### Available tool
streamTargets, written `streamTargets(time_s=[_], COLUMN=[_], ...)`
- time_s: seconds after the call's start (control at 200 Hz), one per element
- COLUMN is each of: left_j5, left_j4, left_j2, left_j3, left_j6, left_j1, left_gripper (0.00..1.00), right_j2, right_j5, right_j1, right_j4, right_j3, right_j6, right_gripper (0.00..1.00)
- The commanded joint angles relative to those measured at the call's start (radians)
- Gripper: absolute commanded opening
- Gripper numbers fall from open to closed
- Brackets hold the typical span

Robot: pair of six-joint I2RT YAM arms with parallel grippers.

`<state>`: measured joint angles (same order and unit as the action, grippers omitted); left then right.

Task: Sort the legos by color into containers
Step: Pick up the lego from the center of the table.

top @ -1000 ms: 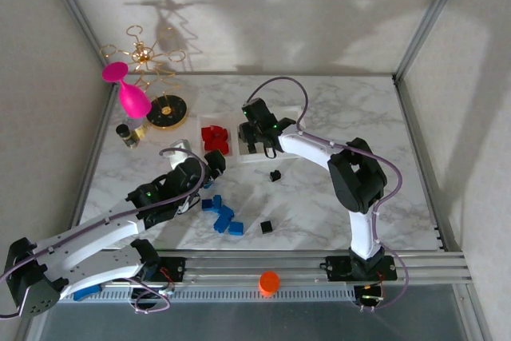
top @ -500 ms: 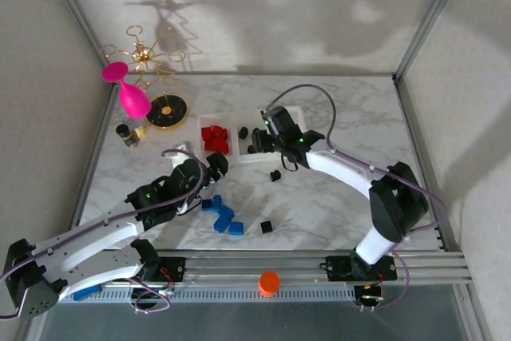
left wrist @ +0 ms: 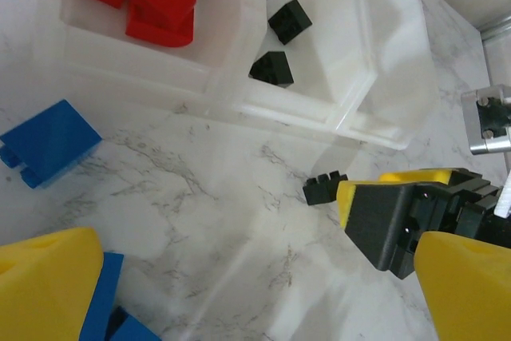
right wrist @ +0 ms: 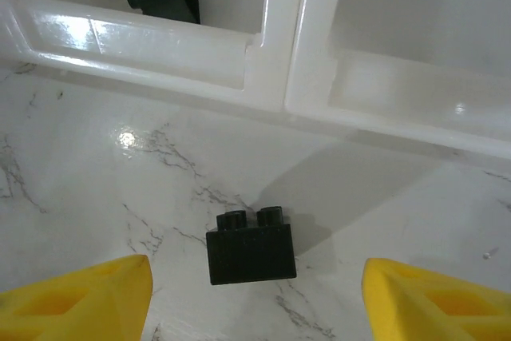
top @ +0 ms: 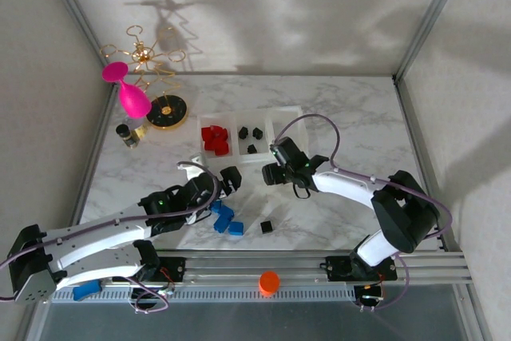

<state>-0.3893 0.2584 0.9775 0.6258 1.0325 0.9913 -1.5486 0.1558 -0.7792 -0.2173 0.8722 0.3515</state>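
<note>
Red legos (top: pixel 213 139) fill the left bin of the containers (top: pixel 270 156), and three black legos (top: pixel 251 137) lie in the middle bin. My right gripper (top: pixel 274 173) hangs just in front of the bins. It is open, with a black lego (right wrist: pixel 251 253) on the table between its yellow fingertips (right wrist: pixel 80 301). My left gripper (top: pixel 230 180) is open and empty over bare marble beside the blue legos (top: pixel 222 217). In the left wrist view my left gripper (left wrist: pixel 255 297) faces the right gripper (left wrist: pixel 399 217), the black lego (left wrist: pixel 323 189) and a blue lego (left wrist: pixel 48 143).
Another black lego (top: pixel 267 227) lies near the front. An orange cap (top: pixel 269 282) sits on the front rail. A black-and-gold stand base (top: pixel 168 111), a pink glass (top: pixel 132 97) and a small jar (top: pixel 126 135) stand at the back left. The right bin (top: pixel 289 117) holds nothing.
My right gripper came back from above the middle bin towards the front and now straddles the loose black lego. My left arm shifted right, towards the blue legos.
</note>
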Motion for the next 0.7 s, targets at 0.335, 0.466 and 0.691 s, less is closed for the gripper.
streamTargets(time_s=[0.335, 0.466, 0.691], left_j5=[-0.059, -0.065, -0.078], left_j4=[-0.032, -0.022, -0.008], left_j2=[0.029, 0.030, 0.029], left_j3=[-0.013, -0.009, -0.007], left_j6=[0.064, 0.064, 0.064], left_j1=[0.043, 0.043, 0.043], left_gripper=[1.00, 1.00, 1.00], right_j2=[-0.121, -0.147, -0.145], right_j5=[0.027, 0.018, 0.014], right_j1=[-0.012, -0.012, -0.014], right_j4=[0.083, 0.089, 0.076], right_j3=[0.016, 0.017, 0.027], right_j6=[-0.027, -0.027, -0.023], right_gripper=[0.59, 0.53, 0.39])
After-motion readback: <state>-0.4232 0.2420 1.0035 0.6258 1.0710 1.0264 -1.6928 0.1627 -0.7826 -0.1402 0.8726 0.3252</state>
